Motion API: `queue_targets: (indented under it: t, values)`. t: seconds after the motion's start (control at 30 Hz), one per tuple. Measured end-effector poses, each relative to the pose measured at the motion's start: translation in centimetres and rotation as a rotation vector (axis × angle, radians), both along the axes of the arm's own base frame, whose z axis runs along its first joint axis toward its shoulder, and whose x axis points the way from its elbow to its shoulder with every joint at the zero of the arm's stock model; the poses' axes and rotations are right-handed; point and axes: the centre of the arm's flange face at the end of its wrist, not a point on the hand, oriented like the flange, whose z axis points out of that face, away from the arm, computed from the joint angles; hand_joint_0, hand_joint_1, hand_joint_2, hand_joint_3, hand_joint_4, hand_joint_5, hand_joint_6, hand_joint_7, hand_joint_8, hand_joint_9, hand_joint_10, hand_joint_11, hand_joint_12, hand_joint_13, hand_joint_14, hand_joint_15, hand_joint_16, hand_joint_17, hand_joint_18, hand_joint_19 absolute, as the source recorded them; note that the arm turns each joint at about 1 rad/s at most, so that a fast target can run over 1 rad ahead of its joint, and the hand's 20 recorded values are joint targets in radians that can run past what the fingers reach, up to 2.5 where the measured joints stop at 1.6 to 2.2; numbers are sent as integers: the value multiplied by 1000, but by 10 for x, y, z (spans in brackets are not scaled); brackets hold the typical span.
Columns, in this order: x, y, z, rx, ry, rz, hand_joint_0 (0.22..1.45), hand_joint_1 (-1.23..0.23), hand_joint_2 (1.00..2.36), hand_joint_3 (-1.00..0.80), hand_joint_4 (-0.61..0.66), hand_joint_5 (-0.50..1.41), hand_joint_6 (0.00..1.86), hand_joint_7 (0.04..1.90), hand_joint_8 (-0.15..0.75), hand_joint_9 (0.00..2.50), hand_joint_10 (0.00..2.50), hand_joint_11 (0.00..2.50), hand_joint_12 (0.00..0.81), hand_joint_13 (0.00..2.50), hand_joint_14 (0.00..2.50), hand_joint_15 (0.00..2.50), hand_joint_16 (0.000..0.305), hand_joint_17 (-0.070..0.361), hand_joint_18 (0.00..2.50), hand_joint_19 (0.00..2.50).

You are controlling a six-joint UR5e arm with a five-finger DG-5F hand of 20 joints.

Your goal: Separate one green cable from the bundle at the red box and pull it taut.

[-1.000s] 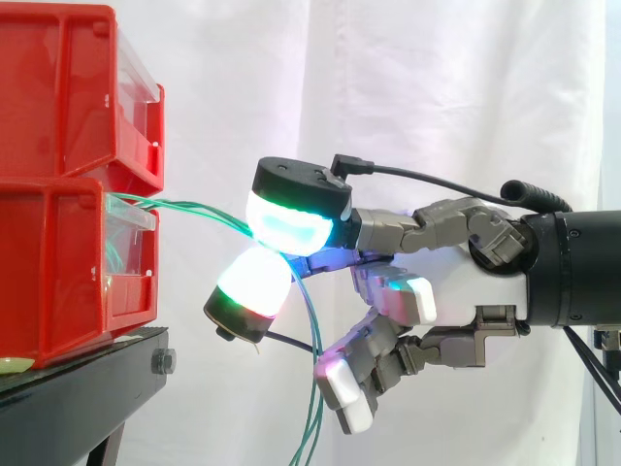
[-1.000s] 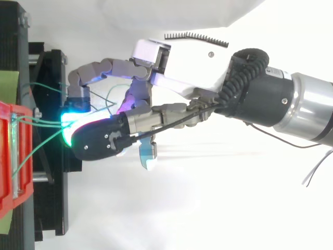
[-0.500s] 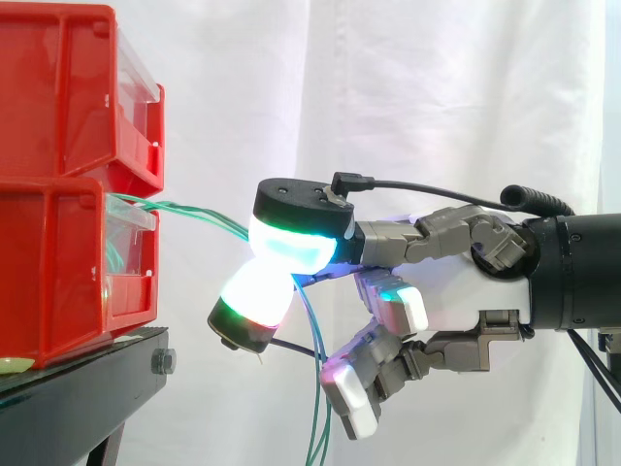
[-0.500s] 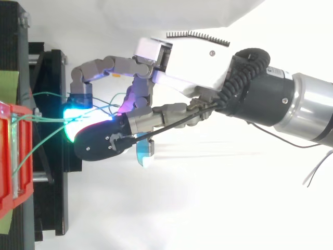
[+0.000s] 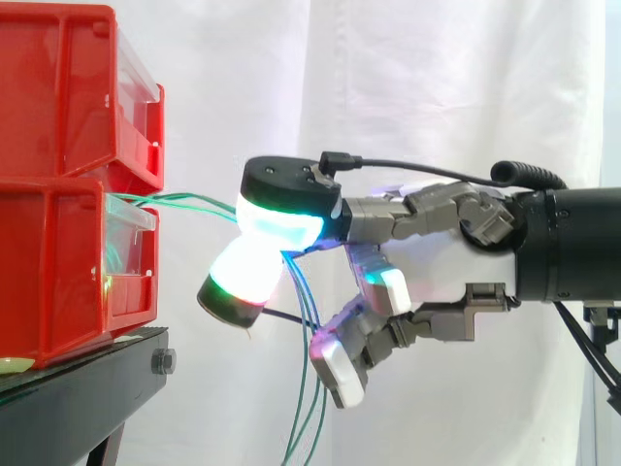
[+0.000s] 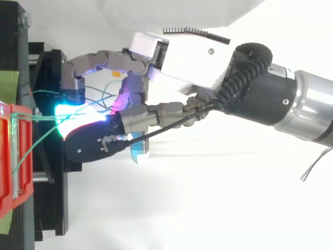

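Pinched a green cable (image 5: 194,201) between two glowing pads (image 5: 281,221) of the hand (image 5: 437,277) — upper pad cyan-white, lower pad white with a green and red edge, pressed together near the lower red bin (image 5: 58,272) but clear of it. Curled the remaining fingers under the palm, holding nothing else. Led out of that bin's front, beneath the upper red bin (image 5: 68,87), nearly straight across the gap to the pinch. Dropped from there as a loose bundle (image 5: 310,413) of green strands — past the curled fingers, off the bottom edge. Could not tell how many strands sat in the pinch. Seen from above: a second green strand (image 6: 36,147) slanting from the bin's edge to the pads, over the black stand (image 6: 52,198).
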Motion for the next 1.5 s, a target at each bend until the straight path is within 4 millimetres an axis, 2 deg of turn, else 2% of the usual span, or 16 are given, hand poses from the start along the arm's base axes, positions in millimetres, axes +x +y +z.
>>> queue_targets:
  t: [0.17, 0.27, 0.3, 0.33, 0.4, 0.43, 0.47, 0.6, 0.9, 1.2, 1.23, 1.3, 1.33, 1.4, 1.43, 1.5]
  values:
    - [2, 0, 6, -16, 1, -1, 363, -71, 1000, -500, 121, 145, 505, 1286, 257, 1823, 0, 0, 513, 1345, 12, 510, 90, 203, 1281, 453]
    - [2, 0, 7, -19, 2, -1, 385, 9, 1000, -500, 95, 144, 504, 1282, 214, 1802, 0, 0, 483, 1275, 12, 507, 80, 179, 1119, 535]
    - [2, 0, 7, -20, 2, -2, 434, -23, 1000, -500, 67, 147, 503, 1309, 165, 1838, 0, 0, 449, 1256, 13, 533, 67, 151, 1004, 598]
    - [2, 0, 7, -21, 2, -2, 445, -34, 1000, -500, 65, 147, 503, 1311, 162, 1847, 0, 0, 442, 1255, 15, 538, 65, 146, 988, 604]
    - [2, 0, 7, -23, 3, -2, 540, -210, 1000, -500, 49, 148, 503, 1295, 111, 1879, 0, 0, 432, 1251, 15, 539, 56, 125, 932, 618]
    - [2, 0, 8, -24, 3, -2, 566, -262, 1000, -500, 39, 148, 503, 1291, 102, 1891, 0, 2, 428, 1249, 14, 536, 53, 118, 914, 630]
    - [2, 0, 8, -25, 3, -3, 635, -382, 1000, -500, 41, 149, 503, 1275, 101, 1920, 0, 52, 420, 1246, 16, 548, 47, 105, 911, 635]
    - [2, 0, 8, -27, 3, -3, 724, -521, 1000, -500, 38, 151, 504, 1272, 95, 1936, 4, 104, 428, 1258, 15, 560, 44, 100, 948, 641]
    - [2, 0, 7, -28, 4, -6, 778, -629, 1004, -451, 31, 151, 504, 1284, 122, 1949, 7, 156, 433, 1262, 16, 594, 44, 100, 937, 682]
    - [2, -1, 7, -36, 7, -15, 786, -655, 1008, -412, 19, 150, 504, 1298, 152, 1934, 7, 170, 437, 1258, 14, 602, 44, 100, 930, 713]
    - [2, -1, 7, -40, 8, -16, 774, -643, 1006, -436, 16, 150, 504, 1299, 153, 1931, 6, 161, 435, 1260, 14, 598, 45, 101, 943, 697]
    - [2, -1, 7, -48, 10, -17, 602, -383, 1000, -500, 77, 145, 503, 1338, 175, 1872, 3, 97, 427, 1255, 16, 589, 51, 116, 941, 697]
    - [2, -1, 7, -55, 11, -17, 559, -320, 1000, -500, 94, 145, 503, 1340, 182, 1875, 3, 88, 432, 1254, 16, 587, 54, 121, 953, 688]
    - [2, -1, 7, -68, 12, -18, 401, -131, 1000, -500, 163, 144, 504, 1330, 225, 1891, 0, 0, 493, 1310, 14, 506, 75, 168, 1101, 560]
    - [2, -1, 7, -76, 13, -19, 364, -72, 1000, -500, 167, 144, 504, 1324, 240, 1876, 0, 0, 508, 1317, 13, 484, 82, 185, 1097, 415]
    - [2, -1, 8, -86, 14, -19, 340, 17, 1000, -500, 182, 142, 504, 1315, 251, 1842, 0, 0, 519, 1309, 12, 461, 87, 195, 1081, 348]
